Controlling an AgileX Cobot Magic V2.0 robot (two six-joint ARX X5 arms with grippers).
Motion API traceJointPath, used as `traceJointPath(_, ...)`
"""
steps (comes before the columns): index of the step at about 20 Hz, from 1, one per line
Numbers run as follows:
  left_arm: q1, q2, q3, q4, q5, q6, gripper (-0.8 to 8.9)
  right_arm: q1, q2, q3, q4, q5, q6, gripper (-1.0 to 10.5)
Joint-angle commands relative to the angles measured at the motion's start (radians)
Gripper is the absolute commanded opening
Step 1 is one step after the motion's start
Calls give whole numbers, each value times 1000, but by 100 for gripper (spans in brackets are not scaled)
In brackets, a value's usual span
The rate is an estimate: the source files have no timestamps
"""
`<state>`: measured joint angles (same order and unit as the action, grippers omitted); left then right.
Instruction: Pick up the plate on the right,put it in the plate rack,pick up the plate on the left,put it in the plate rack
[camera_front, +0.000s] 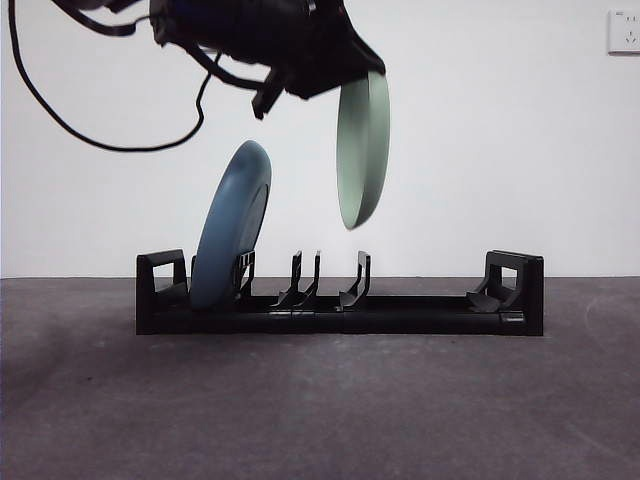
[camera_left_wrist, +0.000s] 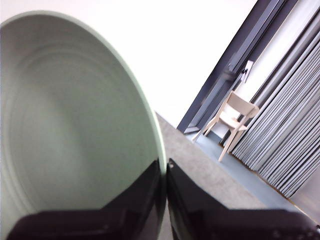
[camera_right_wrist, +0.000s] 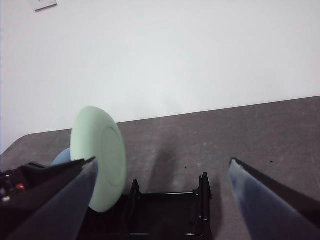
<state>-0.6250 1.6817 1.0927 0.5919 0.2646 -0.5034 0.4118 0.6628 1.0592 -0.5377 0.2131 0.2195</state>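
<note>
Front view, green plate: the green plate (camera_front: 363, 150) hangs on edge in the air, nearly upright, pinched at its 12 o'clock rim by the left gripper (camera_front: 340, 70), which comes in from about 11 o'clock.
Front view, rack: the plate rack (camera_front: 340, 305) sits on the dark table (camera_front: 320, 400) straight below; a blue plate (camera_front: 232, 225) already leans in the slot nearest the rack's 9 o'clock end, tilted toward 1 o'clock.
Front view, target: the free prongs (camera_front: 355, 280) stand just under the green plate's 6 o'clock edge, so I judge a plain straight descent should seat it there.
Left wrist view, grip: the jaws are clamped on the green plate (camera_left_wrist: 75, 125), one on each face of the rim; the table (camera_left_wrist: 210, 170) runs off toward 4 o'clock.
Right wrist view, waiting arm: the right gripper (camera_right_wrist: 160, 200) holds nothing, jaws spread wide, looking along the rack (camera_right_wrist: 170, 210) with the green plate (camera_right_wrist: 100, 155) at about 9 o'clock.
Advice: keep the plate upright, lower slowly, stay clear of the blue plate's leaning top, and release only once the rim rests in the slot.
</note>
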Motion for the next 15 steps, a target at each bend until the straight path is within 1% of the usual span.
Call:
traceJointPath(1,-2,31,-5,5,-2,0,-9,0,5,-4,4,3,-8,437)
traceJointPath(9,-1,70,-5,-21,-2,11,-9,0,11,-4,-12,3,-8,437)
traceJointPath(15,-2,87,-5,-111,-12,76,-9,0,16,-4,-18,3,-8,437)
